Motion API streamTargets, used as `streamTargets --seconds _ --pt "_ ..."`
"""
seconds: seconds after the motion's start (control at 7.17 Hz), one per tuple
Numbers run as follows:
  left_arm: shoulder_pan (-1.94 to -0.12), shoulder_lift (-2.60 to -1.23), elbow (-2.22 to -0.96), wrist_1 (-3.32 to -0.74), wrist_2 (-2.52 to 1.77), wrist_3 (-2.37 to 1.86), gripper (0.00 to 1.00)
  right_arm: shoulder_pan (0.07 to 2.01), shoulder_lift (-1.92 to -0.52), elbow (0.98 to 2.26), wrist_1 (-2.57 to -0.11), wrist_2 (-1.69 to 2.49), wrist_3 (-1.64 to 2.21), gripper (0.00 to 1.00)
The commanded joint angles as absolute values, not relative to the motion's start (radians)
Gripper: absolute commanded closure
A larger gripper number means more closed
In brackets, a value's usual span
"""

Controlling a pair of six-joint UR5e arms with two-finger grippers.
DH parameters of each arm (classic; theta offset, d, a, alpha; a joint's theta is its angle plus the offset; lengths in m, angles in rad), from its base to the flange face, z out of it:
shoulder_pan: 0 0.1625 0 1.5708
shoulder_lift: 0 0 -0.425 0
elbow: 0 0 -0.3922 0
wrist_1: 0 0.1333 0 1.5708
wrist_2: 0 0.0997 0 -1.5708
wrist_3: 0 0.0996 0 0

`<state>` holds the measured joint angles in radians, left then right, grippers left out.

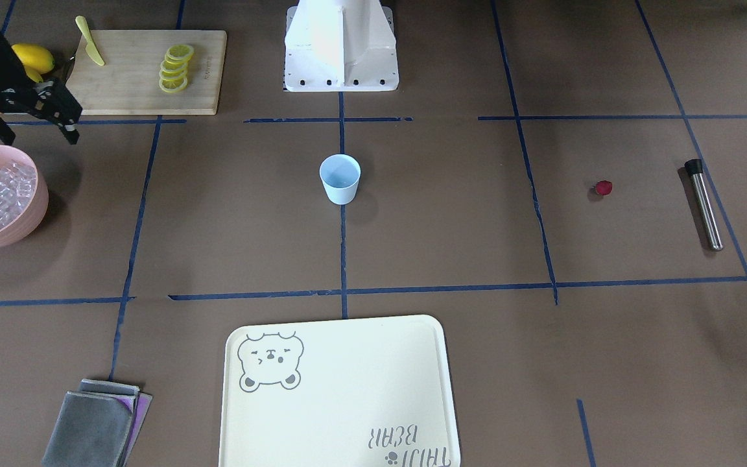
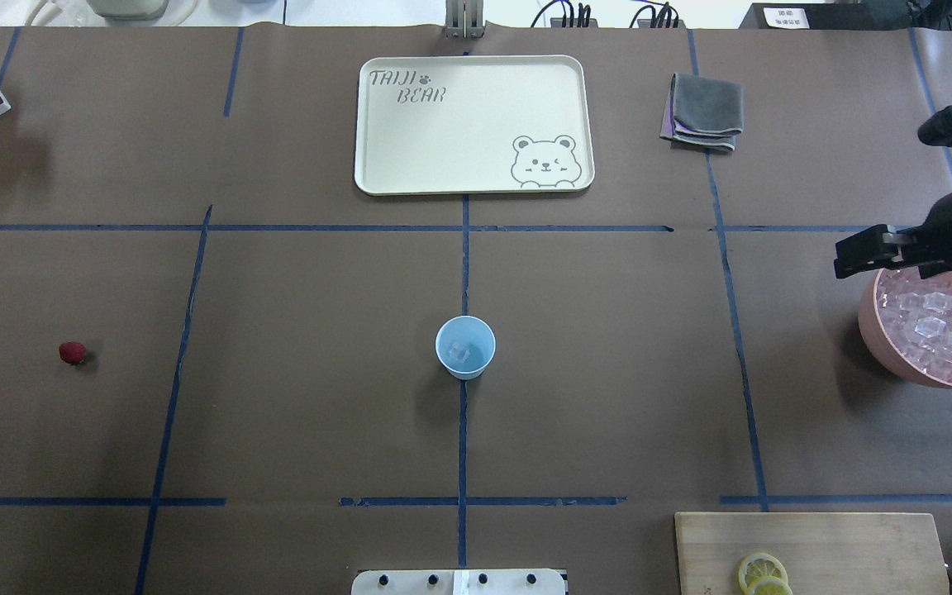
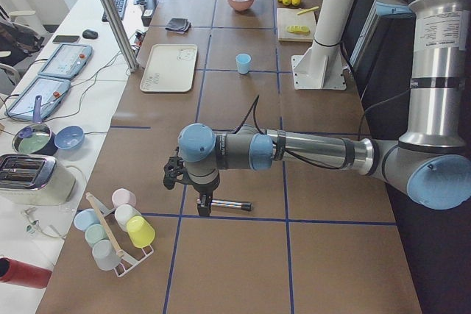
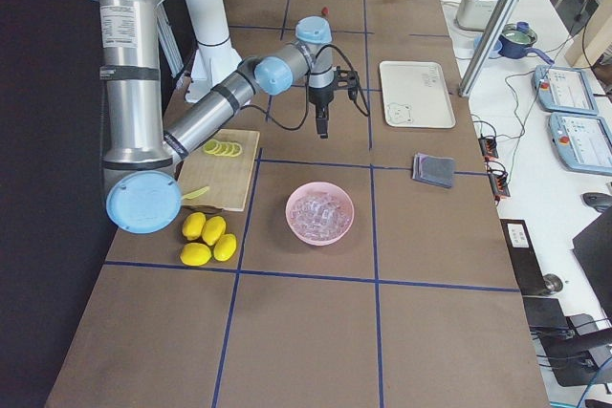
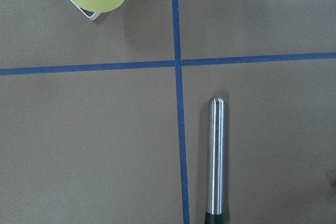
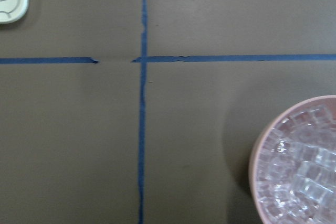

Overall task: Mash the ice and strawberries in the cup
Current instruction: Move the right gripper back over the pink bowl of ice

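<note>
Far left, the left gripper (image 3: 204,209) hangs high over a steel muddler (image 5: 215,150) beside a rack of pastel cups (image 3: 118,226); whether its claw is spread I cannot tell. The strawberry (image 2: 73,353) lies alone, well apart from the pale-blue cup (image 2: 465,347) mid-table, one ice cube (image 2: 459,353) inside. Beyond sit a bear-printed tray (image 2: 459,124) and a folded grey cloth (image 2: 703,111). At the right, the right gripper (image 1: 37,135), claw spread and empty, hovers at the rim of the pink bowl (image 2: 866,318) piled with ice (image 2: 935,326), near a cutting board (image 1: 133,71) with lemon slices (image 1: 176,68). Brown paper (image 2: 319,330) with blue tape lines (image 2: 464,273) covers the table; a workbench (image 3: 66,130) with a toaster (image 3: 26,178) runs alongside
</note>
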<state>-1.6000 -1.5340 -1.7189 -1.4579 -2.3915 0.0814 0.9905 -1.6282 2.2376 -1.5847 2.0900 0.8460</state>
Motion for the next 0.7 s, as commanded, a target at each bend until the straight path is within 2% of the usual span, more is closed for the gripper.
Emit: streamTargets --seconds 0.0,0.28,0.56 --pt "-1.6 -1.534 -1.732 -1.457 -2.391 0.074 0.0 1.078 -1.747 2.163 -1.496 2.131 0.844 0.01" --pt "-1.6 -1.534 -1.755 -1.457 -2.391 0.046 0.0 1.078 -1.747 2.016 -1.41 2.132 0.854 0.01" --pt "-1.6 -1.534 -1.758 -1.457 -2.391 0.046 0.0 1.077 -1.747 1.954 -1.355 2.137 0.861 0.01"
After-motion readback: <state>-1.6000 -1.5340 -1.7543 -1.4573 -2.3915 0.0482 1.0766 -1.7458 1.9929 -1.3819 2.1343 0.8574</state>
